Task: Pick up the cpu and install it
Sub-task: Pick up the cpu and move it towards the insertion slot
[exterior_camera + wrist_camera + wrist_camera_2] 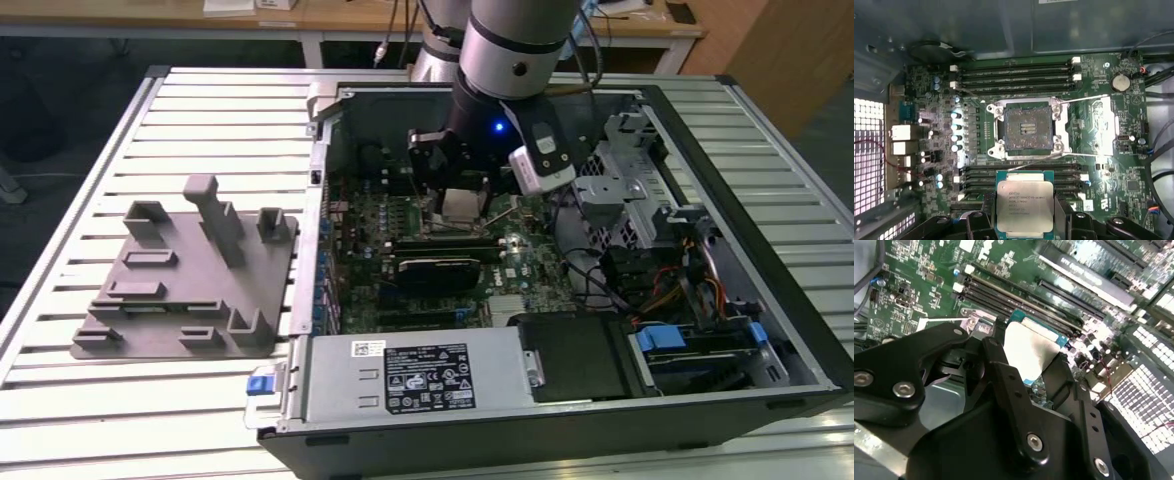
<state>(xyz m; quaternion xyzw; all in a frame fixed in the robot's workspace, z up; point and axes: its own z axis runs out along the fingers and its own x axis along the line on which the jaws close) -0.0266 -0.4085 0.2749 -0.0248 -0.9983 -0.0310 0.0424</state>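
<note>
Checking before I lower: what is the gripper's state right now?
Gripper: fingers shut on the flat square silver-topped cpu, over the green motherboard.

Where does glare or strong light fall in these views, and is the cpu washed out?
In the second wrist view, glare whitens the cpu held in the gripper; in the first wrist view, the cpu is evenly lit, while the perforated case wall glows white; in the exterior view, a blue light shines on the arm.
</note>
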